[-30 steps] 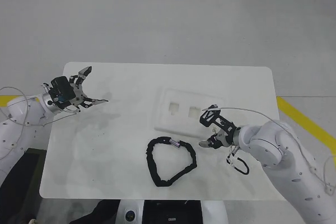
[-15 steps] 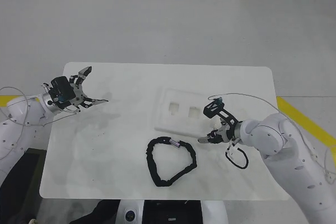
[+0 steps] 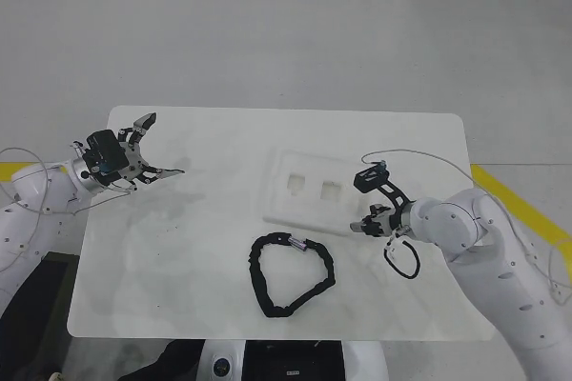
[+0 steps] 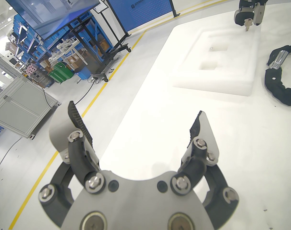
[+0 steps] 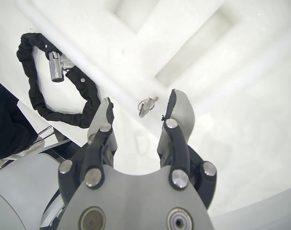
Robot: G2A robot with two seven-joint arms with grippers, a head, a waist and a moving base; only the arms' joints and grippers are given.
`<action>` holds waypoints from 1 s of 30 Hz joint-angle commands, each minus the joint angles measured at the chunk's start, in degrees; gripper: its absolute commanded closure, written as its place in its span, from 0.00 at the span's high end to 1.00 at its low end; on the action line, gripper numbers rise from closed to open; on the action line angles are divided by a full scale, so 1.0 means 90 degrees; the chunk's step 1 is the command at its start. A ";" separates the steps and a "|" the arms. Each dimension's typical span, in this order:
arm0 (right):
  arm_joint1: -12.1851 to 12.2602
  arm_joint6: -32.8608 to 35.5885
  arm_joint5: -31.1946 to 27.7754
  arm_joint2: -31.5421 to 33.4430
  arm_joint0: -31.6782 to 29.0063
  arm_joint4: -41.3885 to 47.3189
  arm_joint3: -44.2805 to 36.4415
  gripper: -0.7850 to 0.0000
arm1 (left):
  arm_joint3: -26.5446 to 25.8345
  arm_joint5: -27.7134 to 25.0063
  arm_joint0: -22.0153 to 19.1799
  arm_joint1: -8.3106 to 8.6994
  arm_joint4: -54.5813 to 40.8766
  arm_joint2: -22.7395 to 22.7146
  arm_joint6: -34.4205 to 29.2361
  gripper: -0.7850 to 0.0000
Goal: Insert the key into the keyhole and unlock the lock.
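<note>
A black chain lock [image 3: 288,276] lies looped near the table's front, its silver keyhole cylinder [image 3: 296,245] at the loop's far side. Small silver keys on a ring [image 5: 146,106] lie on the white foam tray [image 3: 278,202] near its corner. My right gripper [image 5: 142,98] is half open and closing, well above the keys, one finger on either side, touching nothing. From above, the right gripper [image 3: 365,226] sits at the tray's right front corner, right of the lock. My left gripper [image 3: 145,152] hangs open and empty over the table's far left, well away from the lock.
The foam tray [image 5: 207,60] has three rectangular recesses, one with a small ring in it. The chain [image 5: 37,96] and cylinder [image 5: 55,69] lie just off the tray's edge. A black cable loop [image 3: 403,260] hangs from the right wrist. Bare tabletop [image 3: 172,248] spreads between the arms.
The right wrist has turned and its gripper has drifted slightly right and back, toward the tray's corner. The left arm and the chain lock have not moved.
</note>
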 commanded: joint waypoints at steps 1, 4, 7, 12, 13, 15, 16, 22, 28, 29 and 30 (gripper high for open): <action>0.0004 0.0015 0.0047 0.0006 0.0000 -0.0035 -0.0003 0.44 | 0.0000 0.0000 0.0000 0.0000 0.0000 0.0000 0.0000 1.00; 0.0005 0.0021 0.0158 -0.0005 0.0002 -0.0108 -0.0007 0.38 | 0.0000 0.0000 0.0000 0.0000 0.0000 0.0000 0.0000 1.00; 0.0002 0.0031 0.0231 -0.0029 0.0028 -0.0168 0.0035 0.34 | 0.0000 0.0000 0.0000 0.0000 0.0000 0.0000 0.0000 1.00; 0.0007 0.0103 0.0506 -0.0047 0.0069 -0.0468 0.0034 0.17 | 0.0000 0.0000 0.0000 0.0000 0.0000 0.0000 0.0000 1.00; 0.0010 0.0155 0.0642 -0.0072 0.0073 -0.0647 -0.0027 0.13 | 0.0000 0.0000 0.0000 0.0000 0.0000 0.0000 0.0000 1.00; 0.0008 0.0204 0.0752 -0.0105 0.0058 -0.0738 -0.0151 0.00 | 0.0000 0.0000 0.0000 0.0000 0.0000 0.0000 0.0000 1.00; 0.0009 0.0234 0.0793 -0.0110 0.0060 -0.0811 -0.0174 0.00 | 0.0000 0.0000 0.0000 0.0000 0.0000 0.0000 0.0000 1.00; 0.0006 0.0366 0.1000 -0.0129 0.0078 -0.1037 -0.0361 0.00 | 0.0000 0.0000 0.0000 0.0000 0.0000 0.0000 0.0000 1.00; 0.0034 0.0490 0.1118 0.0023 0.0003 -0.1224 -0.0663 0.00 | 0.0000 0.0000 0.0000 0.0000 0.0000 0.0000 0.0000 1.00; 0.0040 0.0502 0.1112 0.0056 -0.0022 -0.1231 -0.0706 0.00 | 0.0000 0.0000 0.0000 0.0000 0.0000 0.0000 0.0000 1.00; 0.0046 0.0507 0.1101 0.0095 -0.0043 -0.1239 -0.0750 0.00 | 0.0000 0.0000 0.0000 0.0000 0.0000 0.0000 0.0000 1.00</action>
